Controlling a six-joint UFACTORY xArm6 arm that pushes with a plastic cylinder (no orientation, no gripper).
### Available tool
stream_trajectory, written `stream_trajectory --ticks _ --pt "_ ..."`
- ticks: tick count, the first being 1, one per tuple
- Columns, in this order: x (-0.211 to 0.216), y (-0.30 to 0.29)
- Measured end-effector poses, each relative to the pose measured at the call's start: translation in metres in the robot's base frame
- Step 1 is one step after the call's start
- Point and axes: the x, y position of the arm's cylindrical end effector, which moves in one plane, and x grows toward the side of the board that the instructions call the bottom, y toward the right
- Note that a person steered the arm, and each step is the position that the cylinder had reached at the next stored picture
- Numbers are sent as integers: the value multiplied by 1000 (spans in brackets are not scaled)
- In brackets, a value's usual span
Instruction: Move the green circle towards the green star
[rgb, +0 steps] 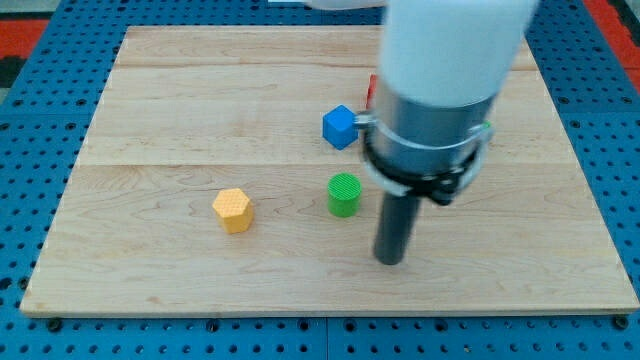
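Resting my tip (390, 260) on the worktop (180, 110), no fingers on this rod, just right and below the green circle (343, 194), blue cube (340, 127) above, yellow hexagon (233, 210) left.

The arm comes down from the view's top as a broad white cylinder over a grey collar with a dark ring. Below it the dark rod stands upright, and my tip (390, 261) rests on the surface.

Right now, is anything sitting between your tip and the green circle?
No. In the camera view, only bare wood separates my tip from the green circle, which stands up and to the view's left of it.
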Motion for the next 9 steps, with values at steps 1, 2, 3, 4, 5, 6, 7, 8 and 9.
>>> stream_trajectory --ticks 1,2,3,4,5,6,7,8,9 --pt "-41 -21" --pt "-63 -24" --pt "-35 -51" --pt "-73 -58" --pt "-76 -64" --pt "-87 -27" --pt "-88 30" --pt "-78 3" --pt "-101 -10"
